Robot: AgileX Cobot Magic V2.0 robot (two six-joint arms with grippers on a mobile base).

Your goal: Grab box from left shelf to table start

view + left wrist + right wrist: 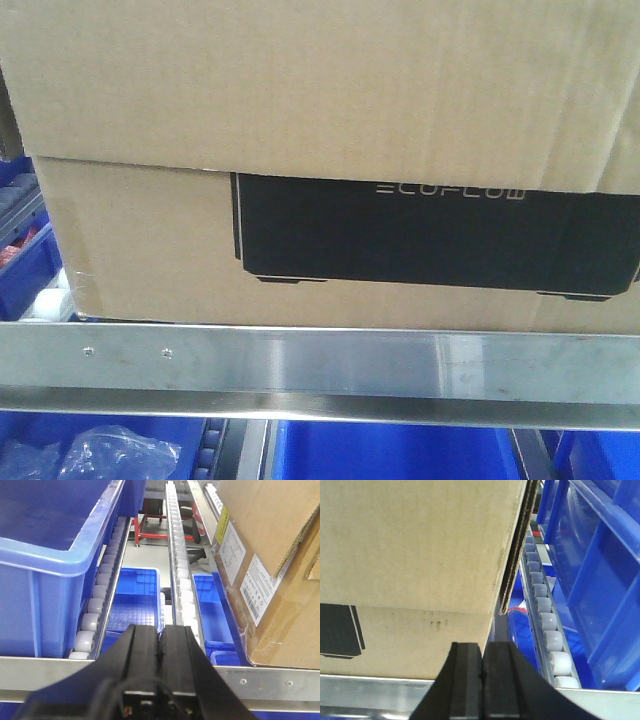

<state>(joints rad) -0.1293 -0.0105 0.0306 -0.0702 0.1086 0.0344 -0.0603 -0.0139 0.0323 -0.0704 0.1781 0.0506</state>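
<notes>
While its jaws meet, the right gripper [481, 655] faces the box [415, 545].

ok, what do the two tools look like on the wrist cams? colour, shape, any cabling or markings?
Left tool: matte black, two flat slab fingers with squared tips, widening into a broad black body. Thin black cables run at its base. Right tool: same black twin-slab build, flaring out lower down. No markings or labels are visible on either. The arms themselves are out of view.
</notes>
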